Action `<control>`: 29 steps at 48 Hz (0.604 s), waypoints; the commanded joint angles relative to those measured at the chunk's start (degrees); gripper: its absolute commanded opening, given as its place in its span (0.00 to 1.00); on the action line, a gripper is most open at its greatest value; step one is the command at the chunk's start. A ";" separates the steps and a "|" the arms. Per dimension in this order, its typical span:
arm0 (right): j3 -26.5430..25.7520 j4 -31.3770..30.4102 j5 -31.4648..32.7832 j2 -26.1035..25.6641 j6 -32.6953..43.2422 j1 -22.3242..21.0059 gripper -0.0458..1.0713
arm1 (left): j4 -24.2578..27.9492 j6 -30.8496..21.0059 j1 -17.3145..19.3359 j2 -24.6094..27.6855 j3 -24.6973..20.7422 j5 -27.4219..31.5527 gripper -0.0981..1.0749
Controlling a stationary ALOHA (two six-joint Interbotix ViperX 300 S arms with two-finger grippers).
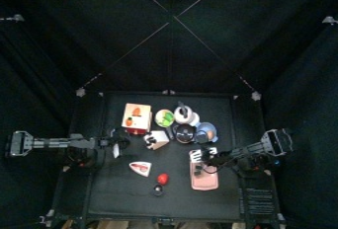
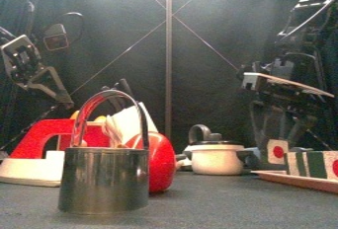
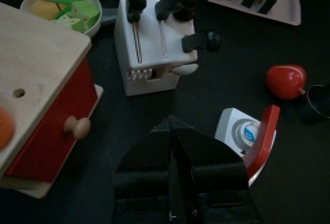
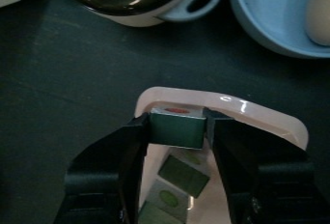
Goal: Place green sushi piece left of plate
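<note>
Green, square-faced sushi piece (image 4: 177,129) sits clamped between the right gripper's (image 4: 177,124) jaws, above a pink tray (image 4: 264,117). Left gripper (image 3: 172,165) is clenched, empty.

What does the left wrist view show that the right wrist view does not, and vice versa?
Only the left wrist view: the wooden box with a red drawer and the red ball. Only the right wrist view: the blue bowl and the right gripper closed on a sushi piece. Both: the white pot and the pink tray.
</note>
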 commanded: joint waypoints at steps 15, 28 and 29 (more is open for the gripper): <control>-9.14 -5.80 -0.18 2.55 -0.26 0.18 0.72 | -0.62 0.00 0.09 0.18 -0.62 -0.44 0.41; -13.89 -9.49 -2.46 9.05 -0.44 -0.62 0.72 | -0.70 0.00 0.09 0.18 -0.62 -0.53 0.41; -14.15 -9.49 -2.55 9.32 -0.44 -0.70 0.72 | -0.70 0.00 0.09 0.18 -0.62 -0.44 0.41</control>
